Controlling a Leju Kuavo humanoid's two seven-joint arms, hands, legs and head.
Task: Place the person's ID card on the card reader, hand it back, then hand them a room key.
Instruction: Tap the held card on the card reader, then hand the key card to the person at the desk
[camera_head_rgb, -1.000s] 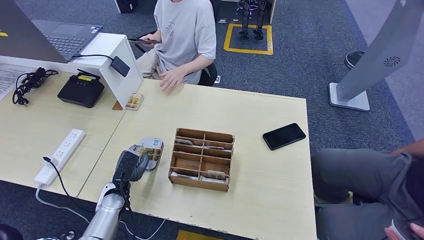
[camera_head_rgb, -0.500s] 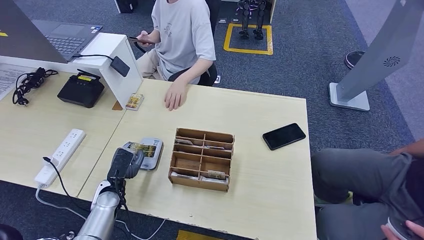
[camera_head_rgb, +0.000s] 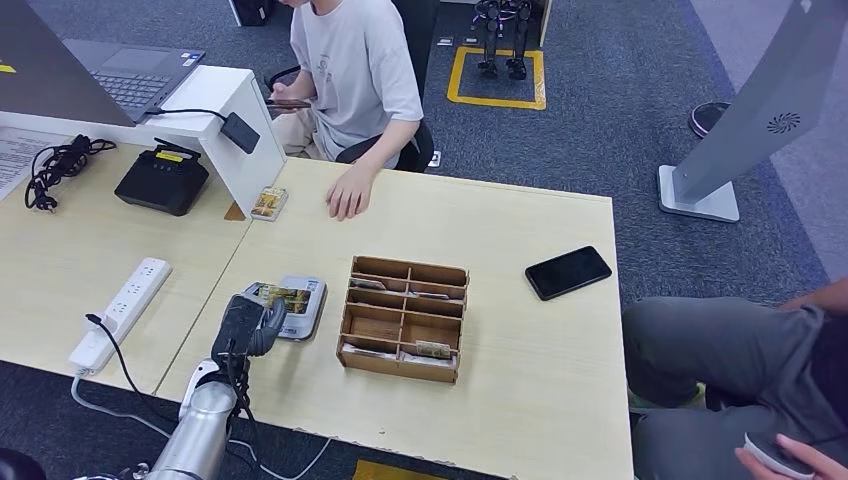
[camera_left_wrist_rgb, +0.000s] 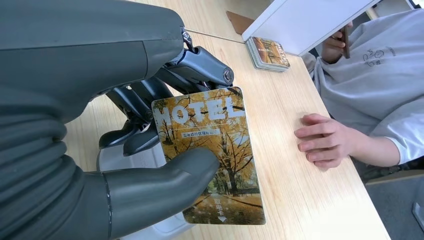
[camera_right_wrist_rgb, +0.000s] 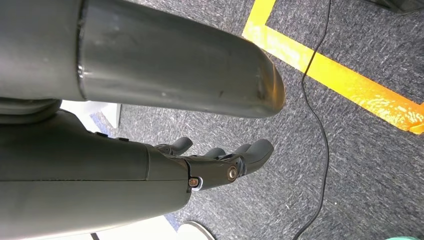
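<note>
My left hand (camera_head_rgb: 245, 328) holds a card (camera_head_rgb: 284, 296) printed with "HOTEL" and a yellow autumn tree, over the grey card reader (camera_head_rgb: 306, 312) near the table's front left. In the left wrist view the thumb (camera_left_wrist_rgb: 165, 185) presses on the card's (camera_left_wrist_rgb: 212, 150) face and the dark fingers lie behind it, with the reader (camera_left_wrist_rgb: 142, 157) just beneath. Across the table a person sits with one hand (camera_head_rgb: 349, 194) flat on the tabletop. My right hand (camera_right_wrist_rgb: 220, 162) hangs over the carpet with nothing in it, its fingers loosely apart.
A wooden divided box (camera_head_rgb: 405, 318) holding cards stands right of the reader. A small stack of cards (camera_head_rgb: 269, 203) lies by the white stand. A black phone (camera_head_rgb: 567, 272) lies at the right. A power strip (camera_head_rgb: 122, 311) and its cable run beside my left arm. A second person sits at the right.
My left hand has drawn back and left with the card, bringing it low over the reader. The seated person's hand has slid forward onto the table.
</note>
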